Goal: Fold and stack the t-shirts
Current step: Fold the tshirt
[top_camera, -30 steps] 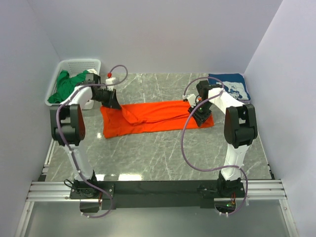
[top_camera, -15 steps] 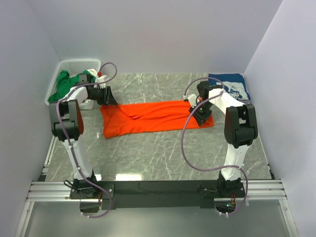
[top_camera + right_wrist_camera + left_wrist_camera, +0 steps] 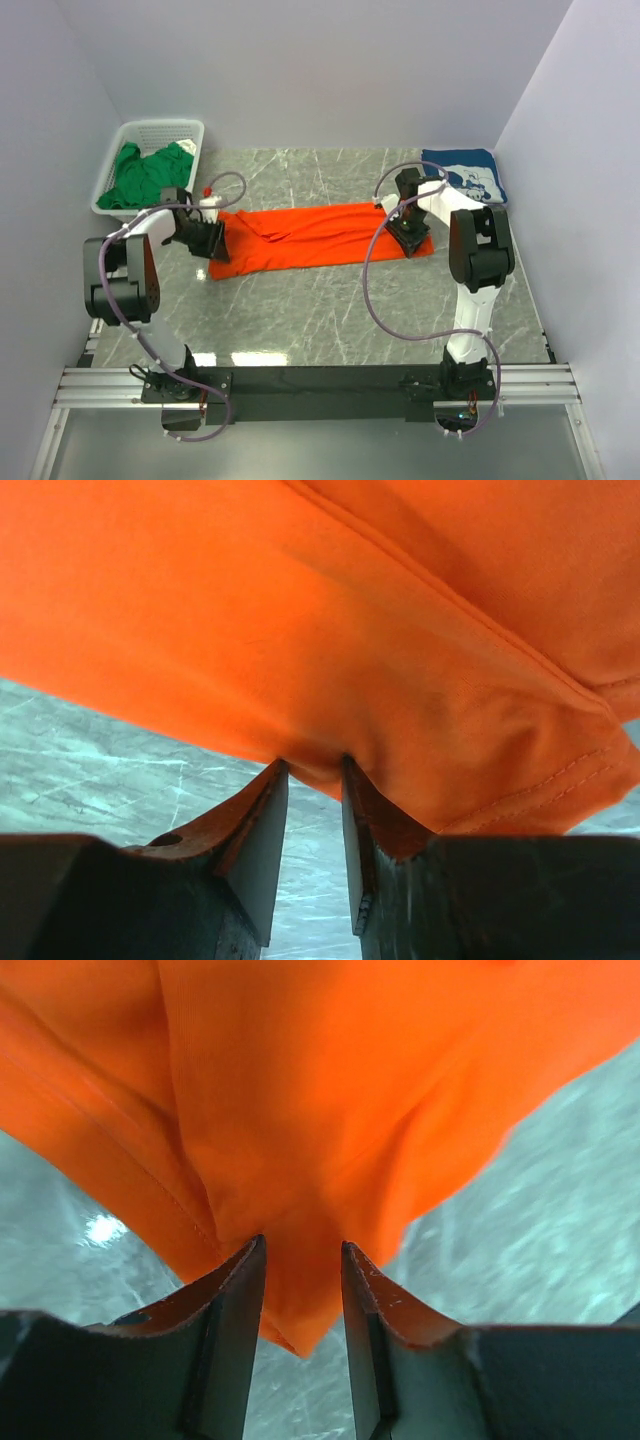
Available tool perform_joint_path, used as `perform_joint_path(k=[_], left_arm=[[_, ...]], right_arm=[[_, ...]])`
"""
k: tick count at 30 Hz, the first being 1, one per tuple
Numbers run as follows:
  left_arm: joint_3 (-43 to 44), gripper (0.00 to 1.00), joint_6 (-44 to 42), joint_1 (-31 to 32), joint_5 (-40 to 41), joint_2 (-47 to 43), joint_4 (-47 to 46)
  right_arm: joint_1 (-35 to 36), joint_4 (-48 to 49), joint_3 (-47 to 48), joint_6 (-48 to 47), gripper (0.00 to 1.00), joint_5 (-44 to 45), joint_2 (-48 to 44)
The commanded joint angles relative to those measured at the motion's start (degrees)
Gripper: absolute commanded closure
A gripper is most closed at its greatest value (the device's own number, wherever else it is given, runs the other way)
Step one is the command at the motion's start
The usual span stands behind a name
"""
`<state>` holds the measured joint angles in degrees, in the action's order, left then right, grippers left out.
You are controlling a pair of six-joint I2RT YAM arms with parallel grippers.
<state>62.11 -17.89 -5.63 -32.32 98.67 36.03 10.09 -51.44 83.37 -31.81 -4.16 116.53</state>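
On marble tabletop (image 3: 330, 310), shifts part-open left hand (image 3: 300, 1245) to near corner of orange t-shirt (image 3: 320, 235); narrows unclamped right hand (image 3: 313, 763) around hem: regripping to fold.

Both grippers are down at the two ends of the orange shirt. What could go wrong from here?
1. The left gripper has only the corner tip of the orange t-shirt between its open jaws; closing may catch too little cloth and slip.
2. The right gripper sits at the very hem, so a lift could pull the cloth free.
3. The cloth is bunched near the shirt's left end; folding may trap that crease.
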Motion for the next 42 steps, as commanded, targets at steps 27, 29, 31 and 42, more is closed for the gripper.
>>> perform_joint_path(k=[27,29,31,42], left_arm=[[17.2,0.54,7.0,1.1,-3.3,0.9,1.1],[20.4,0.54,10.3,1.4,-4.1,5.3,0.5],[21.6,0.54,13.7,1.7,-2.9,8.3,-1.2],[23.1,0.64,24.0,5.2,2.9,15.7,-5.3]], right_arm=[[1.9,-12.3,4.7,2.6,0.63,-17.5,-11.6],[2.3,-10.6,5.4,3.4,0.63,-19.6,-12.2],[3.5,-8.7,6.0,4.0,0.63,-20.8,-12.4],[6.3,-5.3,6.7,4.7,0.64,-20.4,-9.3]])
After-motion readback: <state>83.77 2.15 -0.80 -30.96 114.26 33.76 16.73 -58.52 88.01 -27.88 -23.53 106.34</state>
